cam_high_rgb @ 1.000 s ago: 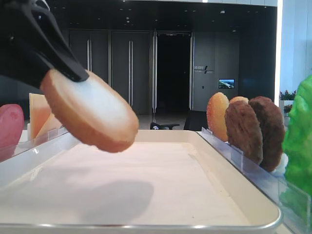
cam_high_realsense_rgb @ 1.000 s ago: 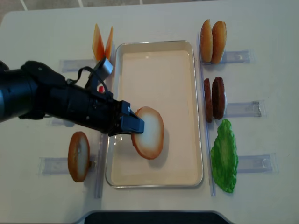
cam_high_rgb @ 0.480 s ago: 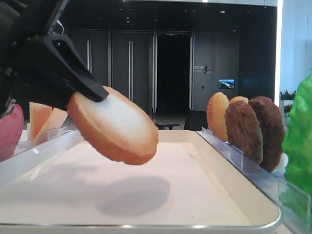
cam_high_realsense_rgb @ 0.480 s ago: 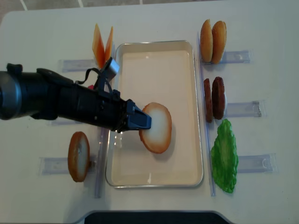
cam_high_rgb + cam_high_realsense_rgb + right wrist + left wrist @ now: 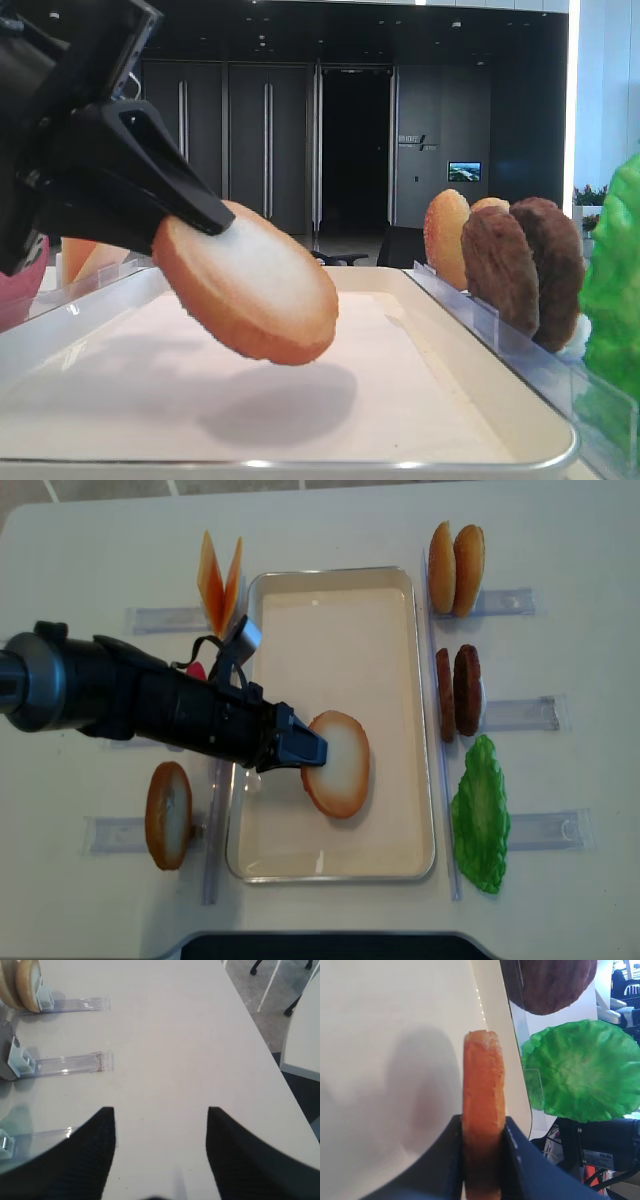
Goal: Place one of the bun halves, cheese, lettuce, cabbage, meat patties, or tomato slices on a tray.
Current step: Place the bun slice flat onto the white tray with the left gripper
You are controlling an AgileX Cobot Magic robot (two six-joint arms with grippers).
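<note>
My left gripper point(image 5: 312, 750) is shut on a bun half point(image 5: 338, 763), a golden-rimmed disc with a pale flat face. It holds the bun tilted a little above the middle of the cream-white tray point(image 5: 340, 630), and a shadow lies under it. In the low exterior view the bun half point(image 5: 250, 285) hangs from the left gripper point(image 5: 205, 215) over the tray point(image 5: 420, 410). The left wrist view shows the bun half point(image 5: 482, 1105) edge-on between the fingers. My right gripper point(image 5: 160, 1108) stands open over bare tabletop, with nothing between its fingers.
Two meat patties point(image 5: 457, 692) and lettuce point(image 5: 481, 815) stand in clear holders right of the tray, with two more bun halves point(image 5: 456, 568) behind them. Cheese point(image 5: 220, 575) stands at the tray's back left, and another bun half point(image 5: 168, 815) at the front left.
My left gripper has carried the bun half further right over the tray and a little lower. The bun's shadow on the tray has shifted right with it.
</note>
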